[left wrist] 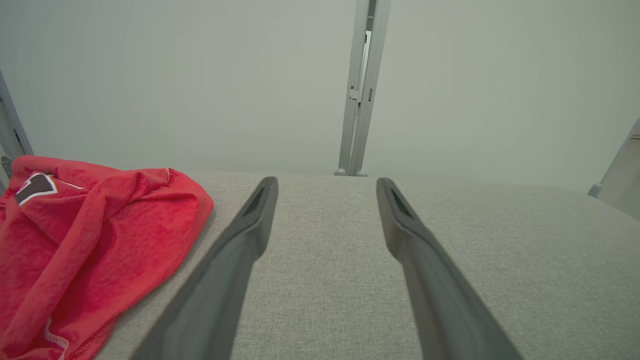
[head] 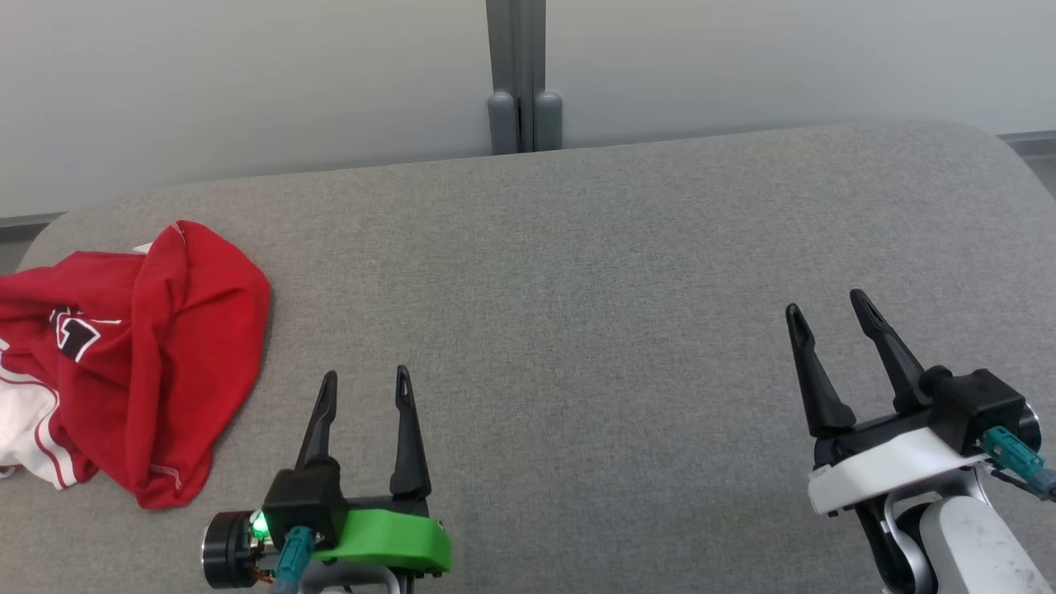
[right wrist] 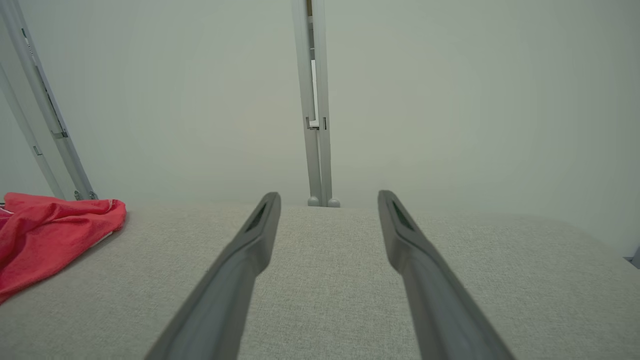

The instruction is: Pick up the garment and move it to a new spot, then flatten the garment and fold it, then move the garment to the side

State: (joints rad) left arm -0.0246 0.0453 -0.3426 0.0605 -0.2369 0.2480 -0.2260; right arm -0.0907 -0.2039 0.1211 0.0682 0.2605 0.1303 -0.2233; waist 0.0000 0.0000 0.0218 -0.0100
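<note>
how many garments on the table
1: a crumpled red garment at the left end of the grey table. It runs off the head view's left edge, so another could hide there.

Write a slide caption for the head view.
Crumpled red garment lies on the grey fabric surface, left of the open left gripper; the open right gripper is farther right.

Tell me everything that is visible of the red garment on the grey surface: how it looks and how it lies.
The garment is red, of soft knit cloth as it looks, with a white part striped in red and a black-and-white printed mark. A stitched hem shows at its near edge. It lies crumpled in a heap, not folded, at the left of the grey padded surface, and the head view's left edge cuts it off. The open left gripper is beside it, not touching.
</note>
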